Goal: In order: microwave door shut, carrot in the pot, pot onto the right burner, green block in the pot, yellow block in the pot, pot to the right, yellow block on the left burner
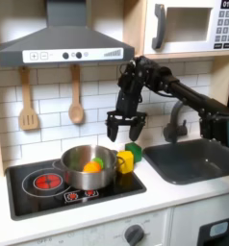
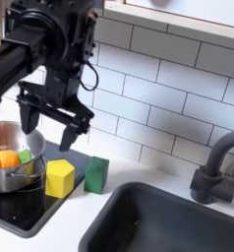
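The steel pot [image 1: 80,159] [image 2: 9,173] stands on the black cooktop, covering the right burner. Inside it lies the orange carrot [image 1: 91,167] [image 2: 3,158]. In both exterior views the yellow block [image 1: 124,162] [image 2: 60,178] sits just right of the pot, with the green block [image 1: 136,151] [image 2: 96,174] beside it. My gripper [image 1: 125,126] [image 2: 52,124] hangs open and empty in the air above the blocks. The left burner [image 1: 41,180] is bare. Up at the first exterior view's top right, the microwave door [image 1: 189,27] is shut.
A dark sink [image 1: 191,160] [image 2: 178,221] with a grey faucet [image 1: 174,119] [image 2: 215,167] lies right of the cooktop. Two wooden utensils [image 1: 28,101] hang on the tiled wall under the range hood [image 1: 63,43]. White counter runs along the front.
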You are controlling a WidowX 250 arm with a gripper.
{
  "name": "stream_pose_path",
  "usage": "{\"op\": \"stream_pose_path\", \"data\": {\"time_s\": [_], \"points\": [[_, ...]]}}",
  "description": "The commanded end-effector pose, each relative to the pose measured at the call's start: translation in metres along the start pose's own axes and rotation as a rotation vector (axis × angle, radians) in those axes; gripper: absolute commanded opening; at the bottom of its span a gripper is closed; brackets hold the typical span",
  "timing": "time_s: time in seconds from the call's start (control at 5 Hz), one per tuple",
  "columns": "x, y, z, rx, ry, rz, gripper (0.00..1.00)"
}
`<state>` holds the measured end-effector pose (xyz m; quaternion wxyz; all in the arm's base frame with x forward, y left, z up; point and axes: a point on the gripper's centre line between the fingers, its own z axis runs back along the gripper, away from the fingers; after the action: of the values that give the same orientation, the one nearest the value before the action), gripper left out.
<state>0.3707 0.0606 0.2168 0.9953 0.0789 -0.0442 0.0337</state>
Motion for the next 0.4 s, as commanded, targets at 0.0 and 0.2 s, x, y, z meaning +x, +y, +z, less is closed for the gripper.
{"op": "stream_pose_path", "data": {"time_s": [0.0,0.2], "points": [[-0.005,-0.019,-0.022,-0.053,0.023,-0.026,1.0],[-0.007,-0.018,-0.035,-0.055,0.034,-0.034,1.0]]}}
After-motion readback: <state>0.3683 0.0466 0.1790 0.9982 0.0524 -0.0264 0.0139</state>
